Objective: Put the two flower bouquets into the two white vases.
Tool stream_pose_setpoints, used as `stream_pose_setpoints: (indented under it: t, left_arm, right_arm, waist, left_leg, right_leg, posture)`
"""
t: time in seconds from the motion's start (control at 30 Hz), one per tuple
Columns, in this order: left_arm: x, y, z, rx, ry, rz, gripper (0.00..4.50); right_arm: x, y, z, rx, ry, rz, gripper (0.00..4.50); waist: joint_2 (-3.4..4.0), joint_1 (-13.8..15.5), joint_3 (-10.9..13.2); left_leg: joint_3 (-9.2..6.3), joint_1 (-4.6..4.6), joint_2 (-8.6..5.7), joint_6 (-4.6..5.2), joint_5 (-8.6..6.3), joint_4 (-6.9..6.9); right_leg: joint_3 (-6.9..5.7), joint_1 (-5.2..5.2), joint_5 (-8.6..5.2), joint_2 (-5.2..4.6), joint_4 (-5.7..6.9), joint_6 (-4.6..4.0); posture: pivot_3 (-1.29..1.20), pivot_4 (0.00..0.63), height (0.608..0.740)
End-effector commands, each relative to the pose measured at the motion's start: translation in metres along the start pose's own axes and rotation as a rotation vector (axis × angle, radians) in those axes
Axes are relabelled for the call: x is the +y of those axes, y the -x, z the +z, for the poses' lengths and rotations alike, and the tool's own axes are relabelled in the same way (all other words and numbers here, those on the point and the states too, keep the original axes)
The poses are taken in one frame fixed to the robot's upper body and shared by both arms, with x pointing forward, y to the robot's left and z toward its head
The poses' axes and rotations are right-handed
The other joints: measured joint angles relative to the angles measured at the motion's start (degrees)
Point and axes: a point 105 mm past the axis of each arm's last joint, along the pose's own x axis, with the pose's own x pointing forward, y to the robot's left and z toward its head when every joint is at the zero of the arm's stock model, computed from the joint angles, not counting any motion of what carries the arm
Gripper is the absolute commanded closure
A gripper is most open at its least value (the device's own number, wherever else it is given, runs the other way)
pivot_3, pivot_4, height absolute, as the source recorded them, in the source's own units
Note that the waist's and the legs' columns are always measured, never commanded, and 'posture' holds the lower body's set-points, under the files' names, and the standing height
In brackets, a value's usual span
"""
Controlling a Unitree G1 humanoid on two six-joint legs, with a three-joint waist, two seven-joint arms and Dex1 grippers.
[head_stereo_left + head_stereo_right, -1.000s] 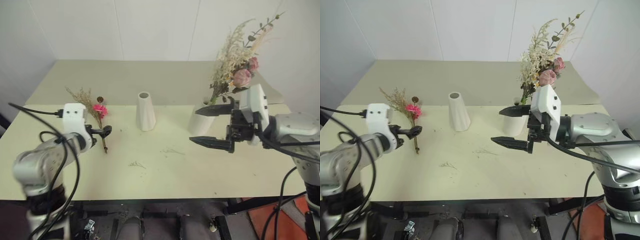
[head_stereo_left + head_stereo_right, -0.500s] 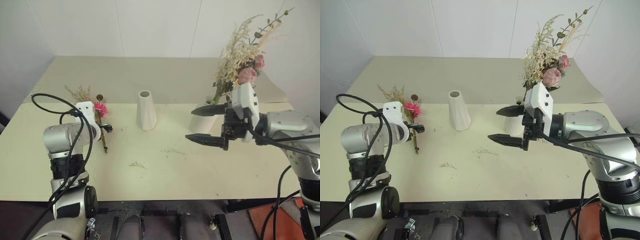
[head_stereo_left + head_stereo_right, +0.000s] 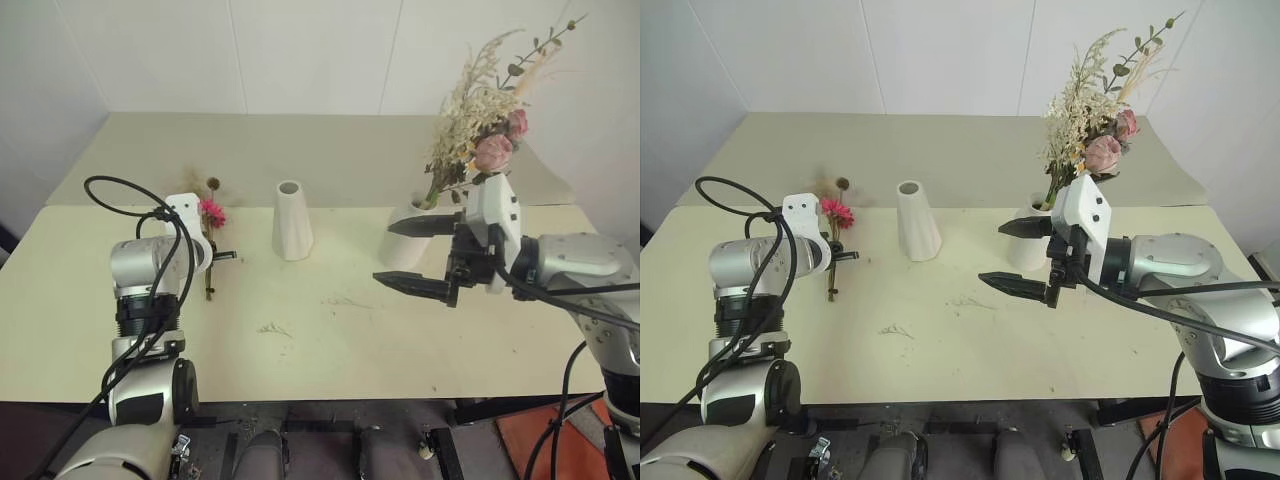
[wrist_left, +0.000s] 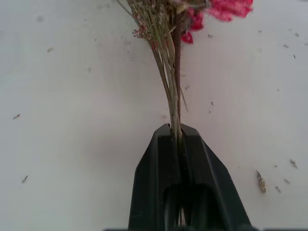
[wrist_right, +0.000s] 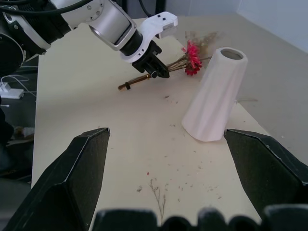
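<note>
The small bouquet, a bright pink flower with tan sprigs, lies on the table at the left. My left gripper is shut on its thin stems, and the stem end still rests on the tabletop. The slim cone vase stands upright just to the right of it, open mouth up. The wider white vase at the right holds the larger bouquet of cream plumes and pale pink roses. My right gripper hovers open in front of that vase, holding nothing.
The cream table has bits of dried plant scattered near its middle. A second tabletop runs behind it to the white wall. A black cable loops above my left arm.
My left gripper has pushed forward over the small bouquet's stems and shut on them. The right gripper has stayed open in the same place.
</note>
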Motion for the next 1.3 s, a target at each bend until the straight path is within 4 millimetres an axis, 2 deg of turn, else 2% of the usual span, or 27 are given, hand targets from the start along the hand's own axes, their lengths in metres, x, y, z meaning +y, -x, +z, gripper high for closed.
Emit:
stream_pose_setpoints:
  t: [0.03,0.1,0.27,0.3,0.4,0.5,0.63,0.7,0.8,1.0,1.3]
  left_arm:
    - [0.003,0.007,0.024,-0.132,-0.024,0.017,4.48]
    - [0.004,0.011,0.035,-0.209,-0.01,0.01,4.48]
    - [-0.008,0.05,0.095,-0.546,0.13,-0.215,4.48]
    - [-0.011,0.064,0.114,-0.649,0.165,-0.316,4.48]
    - [-0.02,0.09,0.144,-0.823,0.212,-0.552,4.48]
    - [-0.055,0.119,0.165,-0.944,0.137,-0.926,4.48]
    - [-0.077,0.128,0.168,-0.966,0.16,-1.212,4.48]
    - [-0.089,0.129,0.162,-0.941,0.163,-1.363,4.48]
    - [-0.102,0.123,0.151,-0.88,0.108,-1.466,4.48]
    - [-0.109,0.113,0.148,-0.851,0.053,-1.493,4.48]
    - [-0.105,0.111,0.16,-1.052,0.05,-1.391,4.48]
  right_arm:
    - [0.002,0.006,0.013,-0.028,0.05,-0.01,0.0]
    - [0.002,0.008,0.012,-0.021,0.051,-0.018,0.0]
    - [0.002,0.01,0.009,-0.015,0.045,-0.059,0.0]
    - [0.002,0.011,0.008,-0.02,0.042,-0.073,0.0]
    - [0.003,0.011,0.006,-0.035,0.035,-0.104,0.0]
    - [0.008,0.01,0.002,-0.055,0.022,-0.136,0.0]
    - [0.012,0.008,0.0,-0.073,0.018,-0.166,0.0]
    - [0.013,0.01,-0.001,-0.086,0.021,-0.193,0.0]
    - [0.014,0.013,-0.003,-0.09,0.022,-0.233,0.0]
    - [0.019,0.021,-0.005,-0.095,0.018,-0.281,0.0]
    - [0.021,0.021,-0.003,-0.105,0.018,-0.287,0.0]
  waist:
    - [0.0,-0.06,0.0]
    - [0.0,-0.04,0.0]
    - [0.0,0.01,0.0]
    - [-0.01,0.06,0.0]
    - [-0.01,0.23,0.0]
    - [0.0,0.38,0.0]
    - [0.0,0.49,0.0]
    - [-0.01,0.4,0.0]
    - [-0.01,-0.04,0.0]
    - [-0.01,-0.49,0.0]
    - [-0.01,-0.25,0.0]
  left_leg:
    - [0.0,0.0,0.0,0.0,0.0,0.0]
    - [0.0,0.01,0.0,0.0,0.0,0.0]
    - [-0.01,-0.1,0.02,0.0,0.0,0.01]
    - [-0.01,-0.09,0.01,0.0,0.0,0.01]
    - [0.06,-0.13,0.01,-0.01,0.01,0.04]
    - [0.35,-0.13,-0.01,-0.01,0.01,0.06]
    - [0.41,-0.11,-0.04,0.0,0.01,0.11]
    - [0.4,-0.1,-0.02,0.01,0.01,0.11]
    - [0.39,-0.13,0.0,0.02,0.02,0.12]
    - [0.37,-0.17,0.03,0.04,0.01,0.13]
    - [0.37,-0.15,0.05,0.04,0.01,0.15]
  right_leg:
    - [0.0,0.0,0.0,0.0,0.01,0.0]
    - [0.01,0.0,0.0,0.0,0.0,0.0]
    - [-0.02,-0.04,0.01,-0.02,0.04,0.01]
    - [-0.02,-0.04,0.01,-0.03,0.07,0.01]
    - [-0.12,-0.03,0.01,-0.04,-0.01,0.01]
    - [-0.17,0.0,0.01,-0.02,-0.06,0.02]
    - [-0.2,0.1,0.01,-0.02,-0.1,0.03]
    - [-0.2,0.11,0.0,0.01,-0.1,0.03]
    - [-0.19,0.08,0.0,0.06,-0.09,0.03]
    - [-0.15,0.06,0.0,0.13,-0.07,0.03]
    - [-0.13,0.07,0.0,0.15,-0.08,0.03]
  posture:
    - [0.0,0.15,0.74]
    - [0.0,0.15,0.74]
    - [0.0,0.15,0.74]
    - [0.0,0.15,0.74]
    - [0.0,0.15,0.74]
    - [0.0,0.15,0.74]
    - [0.0,0.15,0.74]
    - [0.0,0.15,0.74]
    - [0.0,0.15,0.74]
    - [0.0,0.15,0.74]
    - [0.0,0.15,0.74]
